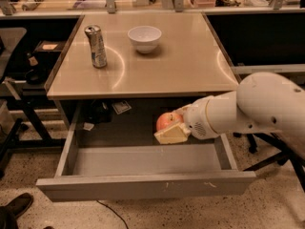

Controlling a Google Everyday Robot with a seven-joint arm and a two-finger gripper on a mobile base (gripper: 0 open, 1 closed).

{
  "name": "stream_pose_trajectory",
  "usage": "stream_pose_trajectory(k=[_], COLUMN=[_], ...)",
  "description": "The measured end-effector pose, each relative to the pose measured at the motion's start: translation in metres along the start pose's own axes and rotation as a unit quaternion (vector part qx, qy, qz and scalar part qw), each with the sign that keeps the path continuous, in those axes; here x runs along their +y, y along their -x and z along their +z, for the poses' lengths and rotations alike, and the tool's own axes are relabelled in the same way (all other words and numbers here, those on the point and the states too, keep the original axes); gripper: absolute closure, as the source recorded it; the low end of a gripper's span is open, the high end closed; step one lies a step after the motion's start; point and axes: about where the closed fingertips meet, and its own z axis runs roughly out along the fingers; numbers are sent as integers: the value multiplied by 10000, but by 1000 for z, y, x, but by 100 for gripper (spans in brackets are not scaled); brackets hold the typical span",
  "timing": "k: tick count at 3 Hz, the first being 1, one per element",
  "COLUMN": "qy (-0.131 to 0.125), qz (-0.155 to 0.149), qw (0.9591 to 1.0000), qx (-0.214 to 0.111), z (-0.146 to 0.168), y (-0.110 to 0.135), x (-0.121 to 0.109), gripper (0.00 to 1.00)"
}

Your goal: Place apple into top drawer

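Note:
The red-orange apple [167, 120] is held in my gripper [170, 128], whose cream-coloured fingers [171, 134] close around it from the right. The apple hangs just below the table's front edge, above the back right part of the open top drawer [143, 185]. The drawer is pulled out toward the camera, a shallow grey tray with a scuffed front panel, and its inside is bare but for a dark object, a card and a white scrap at the back left. My white arm [252, 111] reaches in from the right.
On the tan tabletop [181, 66] stand a white bowl [144, 38] and a dented metal can [96, 46]. Chair legs [267, 156] show under my arm at right. A dark desk frame [28, 109] is at left and a shoe [14, 206] at bottom left.

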Motion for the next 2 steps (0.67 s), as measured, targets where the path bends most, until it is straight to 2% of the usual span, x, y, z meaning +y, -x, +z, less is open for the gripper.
stream_pose_trajectory(k=[1, 2], qy=[99, 104], qz=[264, 261], qw=[9996, 9996], qx=[-19, -9], z=[25, 35], y=[-24, -25], x=[12, 14], gripper=[100, 100])
